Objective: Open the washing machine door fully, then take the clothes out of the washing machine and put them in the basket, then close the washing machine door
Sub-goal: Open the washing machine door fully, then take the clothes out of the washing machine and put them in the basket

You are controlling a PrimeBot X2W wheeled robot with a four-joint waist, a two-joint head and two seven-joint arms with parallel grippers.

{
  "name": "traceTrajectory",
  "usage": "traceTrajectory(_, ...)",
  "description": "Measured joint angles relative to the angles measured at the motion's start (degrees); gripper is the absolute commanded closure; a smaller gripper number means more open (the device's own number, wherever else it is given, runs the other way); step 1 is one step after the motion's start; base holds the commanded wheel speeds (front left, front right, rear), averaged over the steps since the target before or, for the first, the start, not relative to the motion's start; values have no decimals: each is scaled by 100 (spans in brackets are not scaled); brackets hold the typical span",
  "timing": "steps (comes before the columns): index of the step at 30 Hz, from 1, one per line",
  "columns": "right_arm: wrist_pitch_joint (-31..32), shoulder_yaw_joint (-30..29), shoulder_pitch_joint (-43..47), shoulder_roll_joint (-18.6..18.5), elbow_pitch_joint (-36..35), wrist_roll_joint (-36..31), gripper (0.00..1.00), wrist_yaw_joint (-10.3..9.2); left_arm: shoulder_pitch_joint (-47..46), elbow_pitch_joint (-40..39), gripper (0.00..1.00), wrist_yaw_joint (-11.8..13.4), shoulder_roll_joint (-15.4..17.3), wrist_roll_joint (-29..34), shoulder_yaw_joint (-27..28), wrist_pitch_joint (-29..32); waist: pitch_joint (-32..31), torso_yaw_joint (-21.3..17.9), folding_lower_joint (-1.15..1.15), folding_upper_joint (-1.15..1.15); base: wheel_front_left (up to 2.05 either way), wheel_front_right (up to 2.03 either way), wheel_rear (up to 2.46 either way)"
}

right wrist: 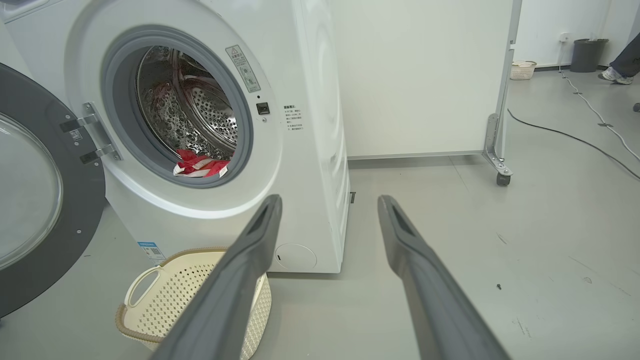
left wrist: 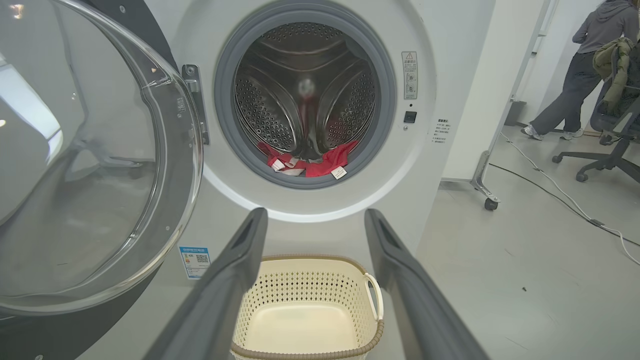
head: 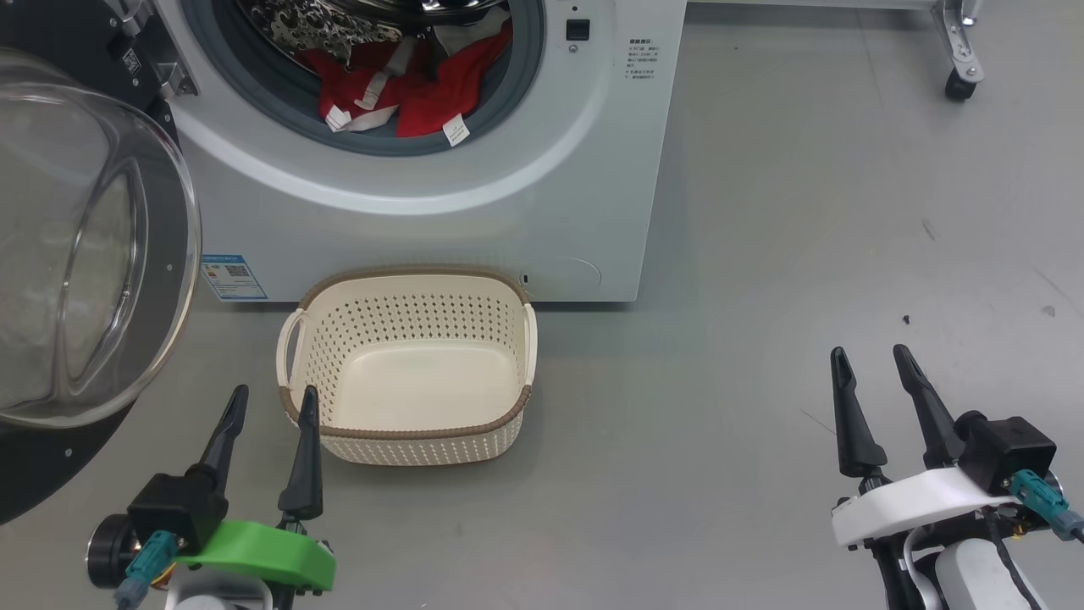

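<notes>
Several red clothes (head: 406, 93) plus white piece heaped at lower lip of opening, inside washing machine (head: 423, 229). Washing machine door (head: 85, 254) swung wide on my left, glass bowl bulging out. Basket (head: 406, 434) on floor (head: 762, 254) just before machine, empty. My left gripper (head: 275, 391) beside basket's near left corner, jaws spread wide, holding nothing. My right gripper (head: 870, 350) well off right above floor, jaws equally wide, nothing held.

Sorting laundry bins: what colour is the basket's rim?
Brown, woven-look, on the cream perforated plastic basket; clearest in head view.
</notes>
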Motion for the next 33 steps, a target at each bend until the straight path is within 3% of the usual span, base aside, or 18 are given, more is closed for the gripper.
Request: traceTrajectory(33, 0, -40, 0, 29, 7, -34, 0, 0, 5, -7, 0, -207, -77, -294, -29, 0, 7, -16, 0, 0, 3, -3, 0)
